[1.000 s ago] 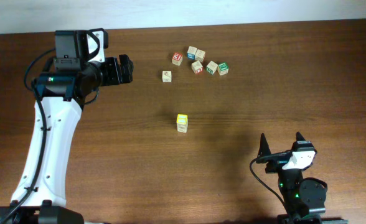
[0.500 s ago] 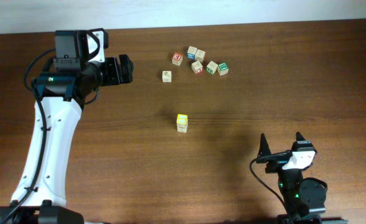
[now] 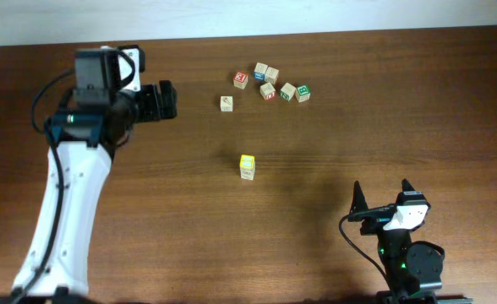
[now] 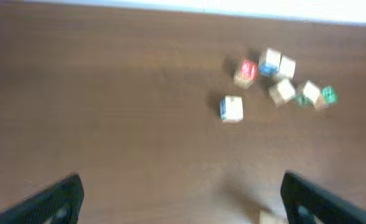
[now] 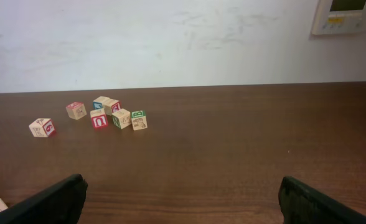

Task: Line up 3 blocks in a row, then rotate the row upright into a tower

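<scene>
The left gripper (image 3: 168, 100) has drifted slightly toward the left edge of the table (image 3: 401, 101), jaws spread wide and empty. The right gripper (image 3: 382, 190) stays by the near edge, likewise gaping, holding nothing. The yellow-topped block (image 3: 247, 160) remains mid-table, possibly atop another. A pale block (image 3: 226, 103) lies beside the printed cubes (image 3: 270, 83) near the far edge.

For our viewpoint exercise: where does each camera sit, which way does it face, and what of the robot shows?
Overhead: above the table, looking down at a slant toward the far edge; left gripper and right gripper show.
Left wrist: on the left arm, tilted down at the block cluster; own fingers show.
Right wrist: low, facing the wall across the table; own fingers show.
Shared: all three see the cluster.
</scene>
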